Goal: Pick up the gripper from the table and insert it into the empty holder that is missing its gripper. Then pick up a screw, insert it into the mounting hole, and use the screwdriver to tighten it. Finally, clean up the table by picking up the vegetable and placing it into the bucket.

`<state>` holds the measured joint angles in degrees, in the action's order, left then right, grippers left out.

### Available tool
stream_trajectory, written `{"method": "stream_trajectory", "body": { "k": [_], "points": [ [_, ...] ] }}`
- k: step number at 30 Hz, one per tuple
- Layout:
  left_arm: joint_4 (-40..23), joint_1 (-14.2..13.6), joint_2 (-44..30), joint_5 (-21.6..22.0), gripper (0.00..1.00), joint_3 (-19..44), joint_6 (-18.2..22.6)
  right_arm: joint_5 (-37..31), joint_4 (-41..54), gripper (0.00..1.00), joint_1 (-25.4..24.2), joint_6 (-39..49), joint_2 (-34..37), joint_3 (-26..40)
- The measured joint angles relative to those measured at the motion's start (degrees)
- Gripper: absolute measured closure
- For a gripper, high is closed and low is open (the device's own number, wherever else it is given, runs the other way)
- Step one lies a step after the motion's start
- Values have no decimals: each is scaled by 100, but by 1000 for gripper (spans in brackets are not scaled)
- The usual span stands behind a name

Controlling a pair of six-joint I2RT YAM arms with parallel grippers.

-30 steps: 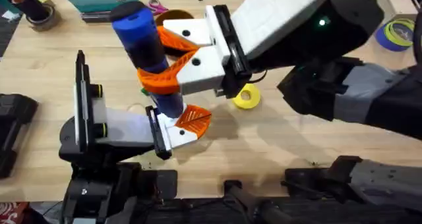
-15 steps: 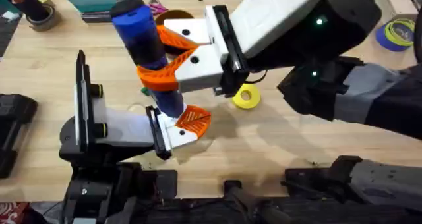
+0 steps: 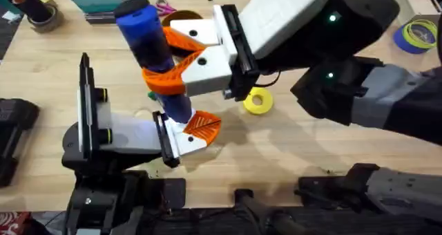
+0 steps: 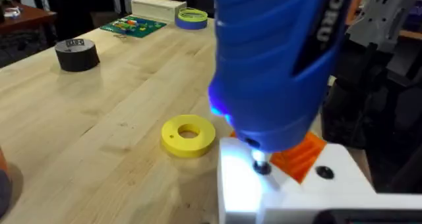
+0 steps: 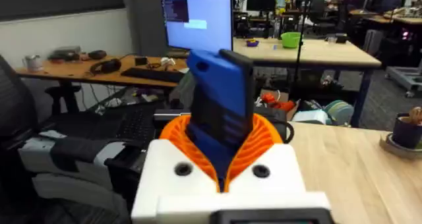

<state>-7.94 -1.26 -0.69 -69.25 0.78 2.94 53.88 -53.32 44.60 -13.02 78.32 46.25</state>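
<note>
My right gripper (image 3: 168, 61) reaches in from the right and is shut on the blue screwdriver (image 3: 148, 45), which stands nearly upright. Its orange ribbed pads (image 5: 260, 141) clamp the blue body (image 5: 221, 105). The screwdriver's metal tip (image 4: 261, 165) rests on the white holder (image 4: 290, 191) of my left gripper (image 3: 190, 131), low on the table. The orange gripper wedge (image 4: 300, 159) sits in that holder beside the tip. A bit of the green vegetable (image 3: 150, 95) peeks out left of the screwdriver. The orange-brown bucket (image 3: 185, 17) stands behind the right gripper.
A yellow ring (image 3: 258, 101) lies just right of the work spot. A black tape roll (image 4: 76, 53) and a blue tape roll (image 3: 416, 34) sit farther right. A teal box (image 3: 103, 0) and a brown tape roll (image 3: 43, 17) are at the back left.
The right gripper and the screwdriver have edged very slightly to the left. The left arm has stayed still.
</note>
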Motion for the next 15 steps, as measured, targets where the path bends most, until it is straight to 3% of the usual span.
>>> {"method": "stream_trajectory", "body": {
  "k": [15],
  "points": [
    [2,0,7,7,996,0,35,241,348,978,2,82,17,262]
  ]
}}
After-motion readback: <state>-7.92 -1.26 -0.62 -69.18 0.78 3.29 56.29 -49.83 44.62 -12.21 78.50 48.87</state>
